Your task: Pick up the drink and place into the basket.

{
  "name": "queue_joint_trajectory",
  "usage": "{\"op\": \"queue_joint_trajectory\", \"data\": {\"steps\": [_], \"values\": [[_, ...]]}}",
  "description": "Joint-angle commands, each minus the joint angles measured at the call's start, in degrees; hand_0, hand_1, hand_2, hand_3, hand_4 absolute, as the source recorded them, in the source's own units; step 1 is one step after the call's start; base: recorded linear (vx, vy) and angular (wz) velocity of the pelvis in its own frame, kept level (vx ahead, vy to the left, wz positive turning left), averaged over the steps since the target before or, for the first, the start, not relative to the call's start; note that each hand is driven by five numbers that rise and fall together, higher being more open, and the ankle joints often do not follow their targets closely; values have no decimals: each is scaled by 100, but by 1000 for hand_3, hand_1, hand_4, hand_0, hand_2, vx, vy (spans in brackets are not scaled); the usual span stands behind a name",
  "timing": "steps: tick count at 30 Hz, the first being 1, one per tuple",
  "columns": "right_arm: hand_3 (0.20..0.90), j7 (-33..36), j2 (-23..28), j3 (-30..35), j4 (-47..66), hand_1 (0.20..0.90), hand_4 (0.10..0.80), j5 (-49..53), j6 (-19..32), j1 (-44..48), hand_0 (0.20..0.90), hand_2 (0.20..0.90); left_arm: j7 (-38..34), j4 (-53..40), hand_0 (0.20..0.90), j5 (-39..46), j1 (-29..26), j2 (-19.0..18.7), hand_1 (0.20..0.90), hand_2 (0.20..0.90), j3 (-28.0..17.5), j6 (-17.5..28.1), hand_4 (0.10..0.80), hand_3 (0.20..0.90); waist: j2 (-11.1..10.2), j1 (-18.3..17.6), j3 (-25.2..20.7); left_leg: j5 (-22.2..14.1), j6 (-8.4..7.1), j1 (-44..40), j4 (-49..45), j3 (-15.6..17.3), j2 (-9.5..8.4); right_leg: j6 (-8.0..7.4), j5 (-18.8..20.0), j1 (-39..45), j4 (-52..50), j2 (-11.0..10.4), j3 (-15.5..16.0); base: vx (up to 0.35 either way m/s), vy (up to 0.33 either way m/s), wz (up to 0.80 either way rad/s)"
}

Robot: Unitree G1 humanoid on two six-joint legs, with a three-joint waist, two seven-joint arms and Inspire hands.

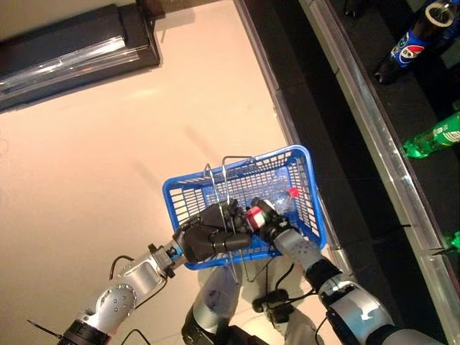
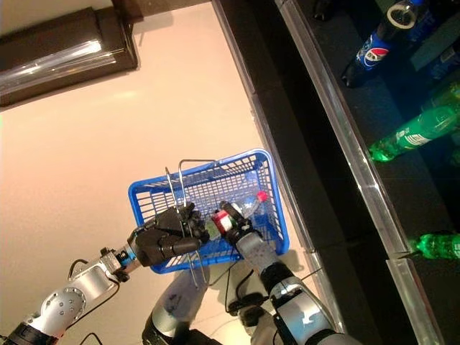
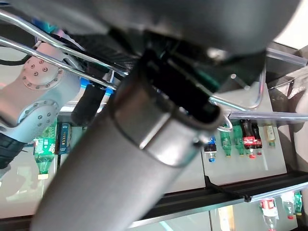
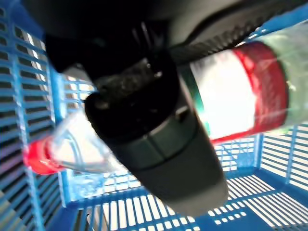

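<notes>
A blue plastic basket (image 1: 302, 171) with wire handles (image 1: 226, 176) hangs in front of me. My left hand (image 1: 208, 236) is curled round the handles at the basket's near rim. My right hand (image 1: 267, 219) reaches into the basket, fingers wrapped round a clear drink bottle (image 4: 240, 91) with a red and white label and a red cap (image 1: 292, 192). The bottle lies inside the basket, cap pointing away from me; in the right wrist view the basket's mesh (image 4: 159, 211) shows behind it.
To my right runs a dark shelf with a metal rail (image 1: 381, 136). On it lie a blue-labelled cola bottle (image 1: 413, 43) and green bottles (image 1: 435, 136). A dark fixture (image 1: 72, 43) sits at the far left on the pale floor.
</notes>
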State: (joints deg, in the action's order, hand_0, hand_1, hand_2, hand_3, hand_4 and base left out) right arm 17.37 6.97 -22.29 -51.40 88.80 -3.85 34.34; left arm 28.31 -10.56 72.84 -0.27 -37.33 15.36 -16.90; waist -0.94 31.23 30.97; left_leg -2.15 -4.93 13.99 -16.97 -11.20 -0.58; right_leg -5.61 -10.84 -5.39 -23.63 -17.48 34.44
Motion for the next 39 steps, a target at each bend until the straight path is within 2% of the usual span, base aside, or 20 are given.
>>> {"op": "queue_joint_trajectory", "data": {"steps": [1, 6, 13, 14, 18, 22, 25, 31, 32, 36, 37, 39], "values": [[900, -708, -178, -99, 598, 900, 800, -330, 100, 729, 900, 900, 1057, -2213, 300, 831, -790, 433, 300, 300, -252, 576, 100, 200, 16, -151, -118, 111, 305, 510, -169, 506, -187, -33, 756, 250, 479, 400, 106, 0, 0, 0], [900, -819, -86, -218, 1052, 900, 800, -433, 274, 590, 900, 900, 1071, -2238, 300, 827, -711, 423, 300, 300, -338, 565, 100, 200, -63, -186, -117, 125, 321, 549, -106, 501, -156, -59, 802, 159, 493, 428, 109, -18, -8, 3], [900, -955, 79, -357, 2254, 900, 800, -915, 568, 110, 900, 900, 1127, -2289, 300, 712, -459, 478, 300, 300, -533, 663, 100, 200, -195, -300, -117, 142, 367, 542, 5, 542, -119, -101, 865, 93, 580, 502, 52, -30, -4, 0], [900, -942, 140, -410, 2977, 900, 800, -1190, 710, -166, 900, 900, 1154, -2308, 300, 650, -354, 497, 300, 300, -617, 718, 100, 200, -254, -368, -117, 147, 384, 562, 34, 563, -93, -127, 896, 37, 591, 523, 21, -42, -15, -2], [900, -1045, 334, -486, 4270, 900, 800, -1722, 788, -743, 900, 900, 1207, -2317, 300, 517, -92, 540, 300, 300, -769, 872, 100, 200, -339, -530, -117, 163, 408, 577, 111, 630, -39, -164, 932, -57, 613, 557, -48, -51, -6, -7], [900, -1237, 506, -537, 5115, 900, 800, -2132, 751, -1105, 900, 900, 1175, -2299, 300, 339, 66, 606, 300, 300, -856, 1070, 100, 200, -396, -650, -117, 165, 422, 586, 155, 698, 2, -185, 950, -127, 630, 587, -120, -54, -2, -11], [900, -1658, 764, -506, 5874, 900, 800, -2536, 631, -1523, 900, 900, 1197, -2247, 300, 130, 269, 636, 300, 300, -1004, 1270, 100, 200, -445, -750, -117, 177, 426, 558, 216, 771, 37, -208, 979, -149, 690, 636, -200, -69, -8, -11], [900, -2575, 1025, -404, 6885, 900, 800, -2888, 469, -2044, 900, 900, 863, -1960, 300, -65, 438, 677, 300, 300, -1208, 1454, 100, 200, -541, -890, -117, 151, 411, 377, 291, 888, 94, -223, 968, -27, 804, 729, -355, -46, -30, -13], [900, -2830, 1044, -384, 7093, 900, 800, -2985, 552, -2183, 900, 900, 622, -1806, 300, -119, 451, 719, 300, 300, -1241, 1503, 100, 200, -577, -931, -117, 132, 402, 277, 311, 937, 112, -224, 958, 58, 851, 757, -418, -34, -38, -7], [900, -3005, 1081, -245, 7323, 900, 800, -3133, 837, -2534, 900, 900, 224, -1360, 300, -423, 571, 874, 300, 300, -1319, 1766, 100, 200, -656, -1046, -206, 95, 366, -7, 380, 1053, 196, -219, 936, 257, 963, 809, -578, -33, -35, -14], [900, -3055, 1082, -161, 7332, 900, 800, -3188, 940, -2670, 900, 900, 84, -1219, 300, -512, 627, 909, 300, 300, -1330, 1874, 100, 200, -672, -1099, -265, 259, 392, -9, 451, 1118, 210, -155, 1050, 261, 1075, 815, -551, -59, -1, -15], [900, -3116, 1081, -80, 7318, 900, 800, -3197, 1050, -2852, 900, 900, -152, -967, 300, -540, 678, 985, 300, 300, -1348, 2039, 100, 200, -695, -1179, -371, 262, 380, -113, 513, 1181, 243, -160, 1051, 320, 1151, 837, -641, -27, 7, -14]]}}
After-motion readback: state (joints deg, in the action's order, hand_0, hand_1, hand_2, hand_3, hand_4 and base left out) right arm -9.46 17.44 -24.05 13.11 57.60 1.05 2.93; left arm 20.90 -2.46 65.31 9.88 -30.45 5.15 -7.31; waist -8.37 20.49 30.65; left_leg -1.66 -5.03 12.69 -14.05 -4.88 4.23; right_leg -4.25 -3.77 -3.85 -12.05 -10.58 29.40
